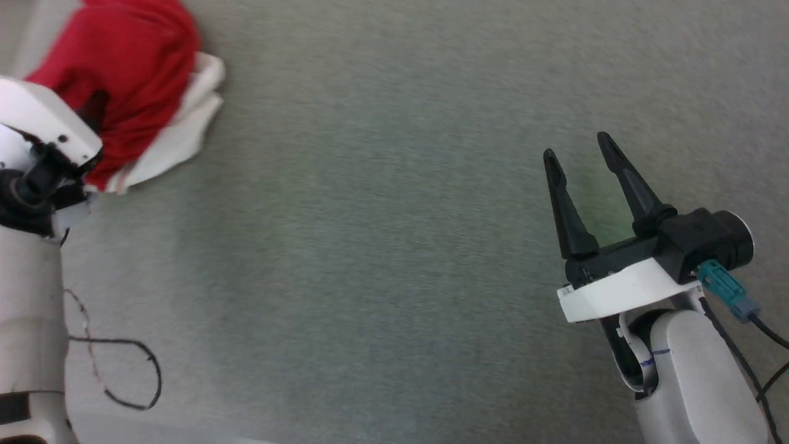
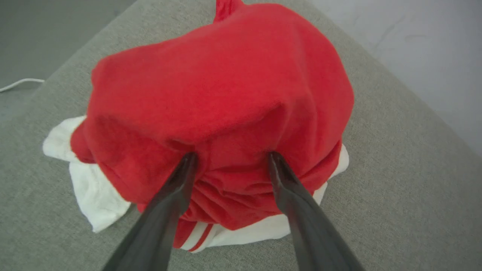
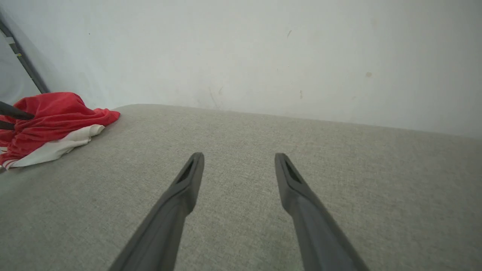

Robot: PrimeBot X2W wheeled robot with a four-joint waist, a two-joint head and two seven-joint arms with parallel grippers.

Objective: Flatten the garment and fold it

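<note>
The garment [image 1: 123,68] is a crumpled red heap with white sleeve fabric under it, at the far left of the grey padded surface [image 1: 382,216]. In the left wrist view the garment [image 2: 222,98] bulges over striped trim, and my left gripper [image 2: 230,157] stands open with both fingertips pushed into its red folds. My left wrist housing [image 1: 43,117] covers part of the heap. My right gripper [image 1: 578,151] hovers open over bare surface at the right, far from the garment [image 3: 49,116]; between the wide-apart fingers of my right gripper [image 3: 239,158] lies nothing.
A pale wall [image 3: 263,49] rises behind the surface's far edge. A thin dark cable [image 1: 123,370] loops beside my left forearm. Another white cable [image 2: 19,84] lies on the floor past the surface's corner. The middle of the surface is bare fabric.
</note>
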